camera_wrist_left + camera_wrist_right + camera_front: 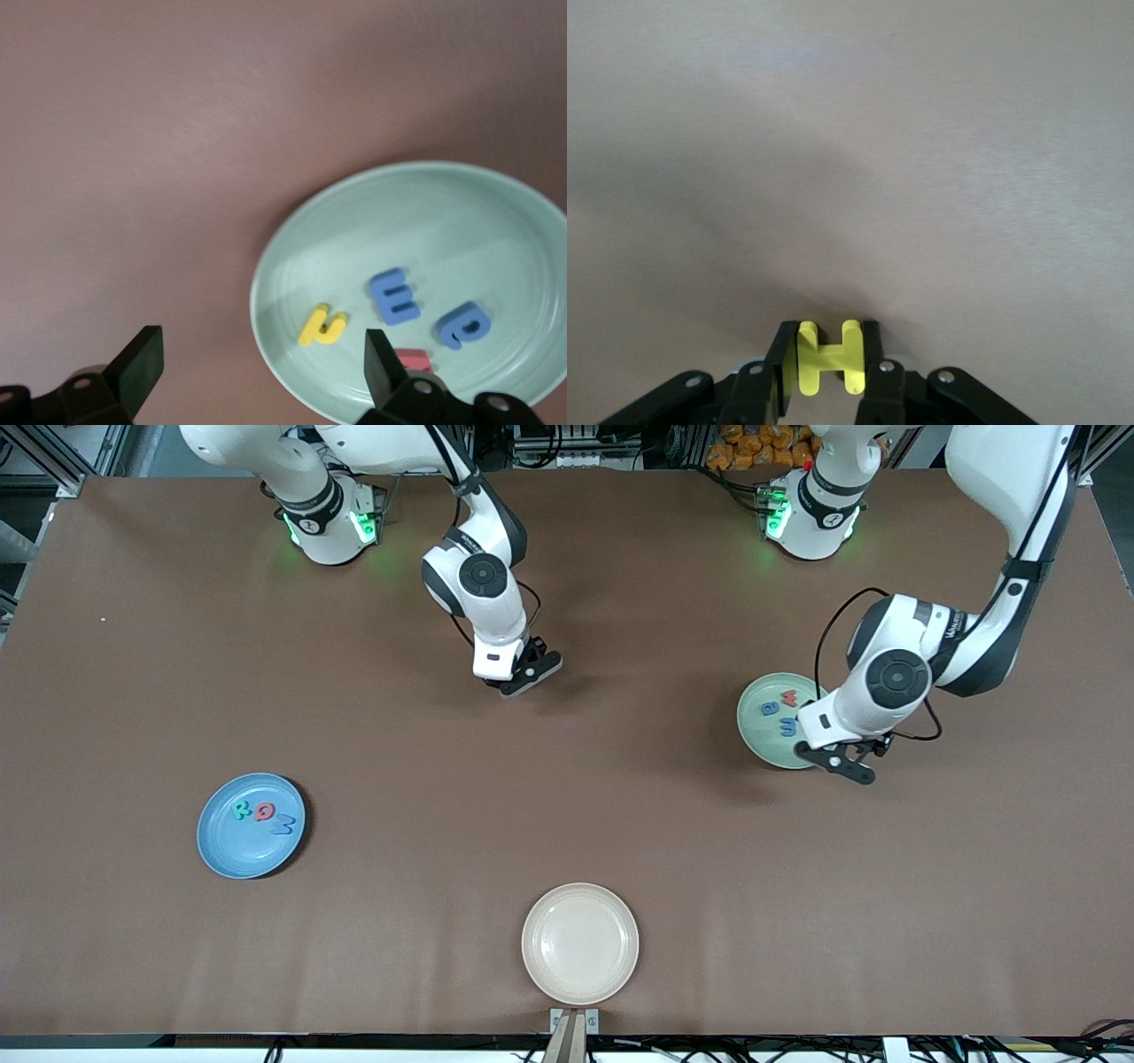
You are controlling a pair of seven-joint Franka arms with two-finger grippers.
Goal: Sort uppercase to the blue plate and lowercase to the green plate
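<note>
The right gripper (824, 363) is pinching the yellow H (826, 358) between its fingers, low over bare table in the middle, well apart from every plate. The blue plate (221, 850), already carrying three capital letters, is lying toward the right arm's end of the table and nearer the front camera than the table under the gripper, so the carry probably runs that way. The left gripper (257, 363) is hanging with its jaws spread and empty at the rim of the green plate (461, 199), where four lowercase letters are lying, one half hidden. A beige plate (580, 943) is sitting empty near the front camera.
</note>
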